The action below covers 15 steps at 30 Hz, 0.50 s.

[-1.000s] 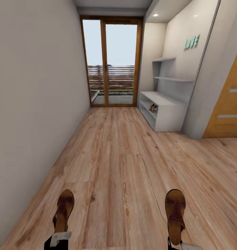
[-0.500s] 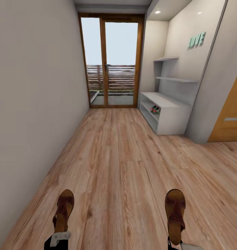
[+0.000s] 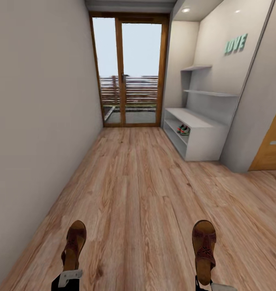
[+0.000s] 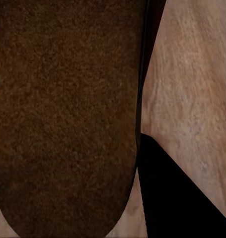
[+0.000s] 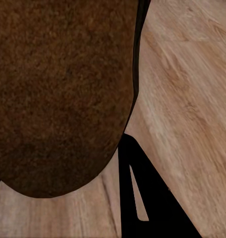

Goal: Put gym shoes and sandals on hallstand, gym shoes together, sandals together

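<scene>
Sandals ride near me, one pinched in my left jaws (image 3: 69, 275) at 7 o'clock (image 3: 74, 243), the other in my right jaws (image 3: 206, 283) at 5 o'clock (image 3: 204, 249), above the corridor floor (image 3: 142, 190). Gym shoes (image 3: 184, 130) sit inside the hallstand (image 3: 202, 139) at 1 o'clock.

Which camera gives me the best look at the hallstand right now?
The head view. It shows the whole hallstand ahead on the right, with the gym shoes on the open shelf under its bench top. The wrist views show a brown sandal sole over floor planks.
</scene>
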### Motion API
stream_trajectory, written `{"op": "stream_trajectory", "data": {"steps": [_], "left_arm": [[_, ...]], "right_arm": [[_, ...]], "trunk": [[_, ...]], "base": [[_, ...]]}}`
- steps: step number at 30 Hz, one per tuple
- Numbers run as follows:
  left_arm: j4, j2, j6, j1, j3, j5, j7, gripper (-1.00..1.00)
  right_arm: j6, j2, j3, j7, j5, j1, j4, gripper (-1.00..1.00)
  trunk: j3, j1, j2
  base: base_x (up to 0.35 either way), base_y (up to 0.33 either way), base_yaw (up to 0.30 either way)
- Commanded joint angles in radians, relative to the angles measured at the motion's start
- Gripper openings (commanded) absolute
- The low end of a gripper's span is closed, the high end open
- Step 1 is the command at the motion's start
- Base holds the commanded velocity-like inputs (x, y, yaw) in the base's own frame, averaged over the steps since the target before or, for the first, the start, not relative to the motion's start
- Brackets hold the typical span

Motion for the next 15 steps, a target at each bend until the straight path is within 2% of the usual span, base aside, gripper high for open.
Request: {"op": "stream_trajectory", "data": {"steps": [1, 15], "left_arm": [[0.0, -0.001, -0.003, -0.001, 0.009, -0.011, -0.007, -1.0], [0.0, -0.001, -0.003, -0.001, 0.009, -0.011, -0.007, -1.0]], "right_arm": [[-0.002, 0.001, -0.003, -0.004, 0.011, -0.001, 0.0, -1.0], [-0.002, 0.001, -0.003, -0.004, 0.011, -0.001, 0.0, -1.0]], "trunk": [[-0.001, 0.0, 0.0], [-0.001, 0.0, 0.0]], "base": [[0.34, 0.0, 0.0], [0.34, 0.0, 0.0]]}}
